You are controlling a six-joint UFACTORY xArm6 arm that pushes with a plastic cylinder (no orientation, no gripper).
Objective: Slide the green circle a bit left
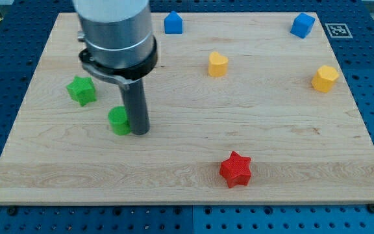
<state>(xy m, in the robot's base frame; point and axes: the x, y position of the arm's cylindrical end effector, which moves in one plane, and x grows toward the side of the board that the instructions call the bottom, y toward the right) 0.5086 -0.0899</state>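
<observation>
The green circle (118, 121) is a short green cylinder at the view's left of centre on the wooden board (193, 175). My tip (140, 132) is at the lower end of the dark rod and stands right against the circle's right side, touching it or nearly so. The arm's grey body hides the board above the rod.
A green star (82, 90) lies up and left of the circle. A blue house-shaped block (173, 23) is at the top, a blue cube (302, 25) at the top right. A yellow heart (217, 64), a yellow hexagon (324, 78) and a red star (236, 169) lie to the right.
</observation>
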